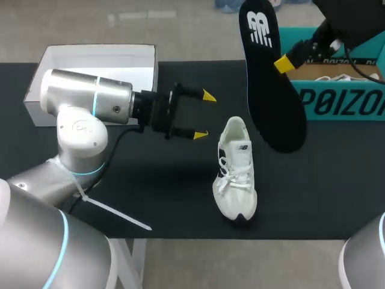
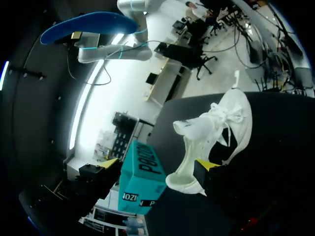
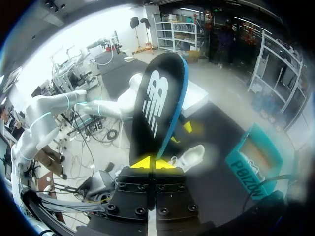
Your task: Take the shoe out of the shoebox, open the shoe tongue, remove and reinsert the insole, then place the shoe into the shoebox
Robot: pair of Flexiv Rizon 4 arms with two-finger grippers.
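Observation:
A white shoe (image 1: 236, 171) lies on the black table, toe toward the front edge; it also shows ahead of the left gripper (image 2: 216, 132) and below the right gripper (image 3: 189, 156). My right gripper (image 1: 284, 63) (image 3: 153, 162) is shut on the edge of the black insole (image 1: 269, 78) (image 3: 157, 103), held up in the air above and behind the shoe. The insole's blue underside (image 2: 88, 27) shows in the left wrist view. My left gripper (image 1: 204, 115) (image 2: 160, 163) is open just left of the shoe's heel, with nothing between its fingers.
The teal shoebox (image 1: 343, 90) (image 2: 142, 179) (image 3: 253, 164) stands open at the back right, with something white inside. An open white box sits at the back left, behind my left arm (image 3: 98, 105).

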